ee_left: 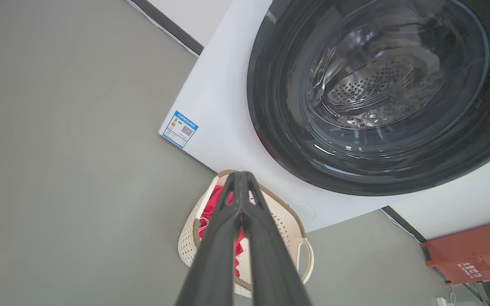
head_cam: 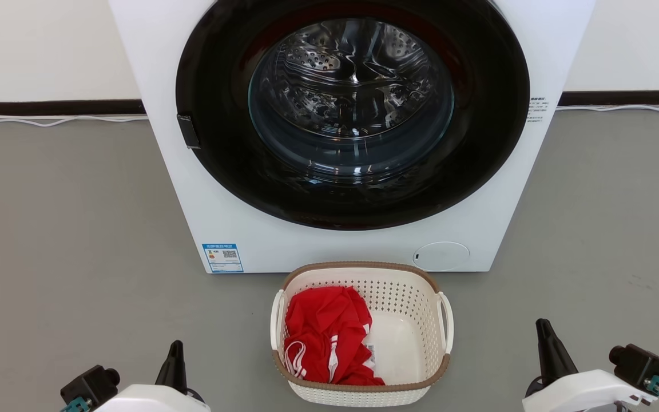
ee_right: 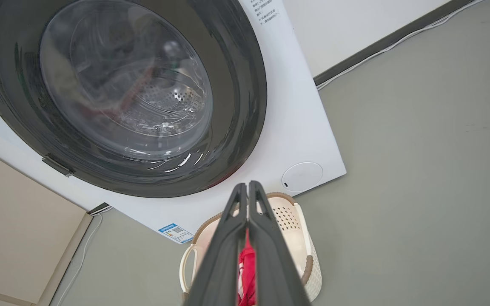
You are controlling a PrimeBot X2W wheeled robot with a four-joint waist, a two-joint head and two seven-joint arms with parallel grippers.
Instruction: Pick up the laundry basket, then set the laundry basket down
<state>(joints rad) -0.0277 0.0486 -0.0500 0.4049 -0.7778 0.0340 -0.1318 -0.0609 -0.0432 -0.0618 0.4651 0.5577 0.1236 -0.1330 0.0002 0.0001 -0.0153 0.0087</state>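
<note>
The laundry basket (head_cam: 399,297) stands upright on the grey floor (head_cam: 78,257), just in front of the lower front edge of the white washing machine (head_cam: 478,229) and below its round dark door; whether its rear rim touches the machine I cannot tell. A red garment (head_cam: 326,332) with white trim lies heaped in the basket's left half, and the bottom of the right half is bare. The head view shows both white loop handles, one on each short side, and a dark finger rising at each lower corner, well apart from the basket on either side. The left gripper (ee_left: 240,178), seen along its own fingers, is clenched tip to tip on nothing, and the basket lies beyond it on the floor. The right gripper (ee_right: 247,189) is likewise pressed closed and empty. The left wrist view adds a red-orange box (ee_left: 470,250) against the wall past the machine's far side. The right wrist view adds a beige panel (ee_right: 15,238) beside the machine, and it brings the round cover (ee_right: 302,176) at the machine's lower corner close to the basket's rim.
</note>
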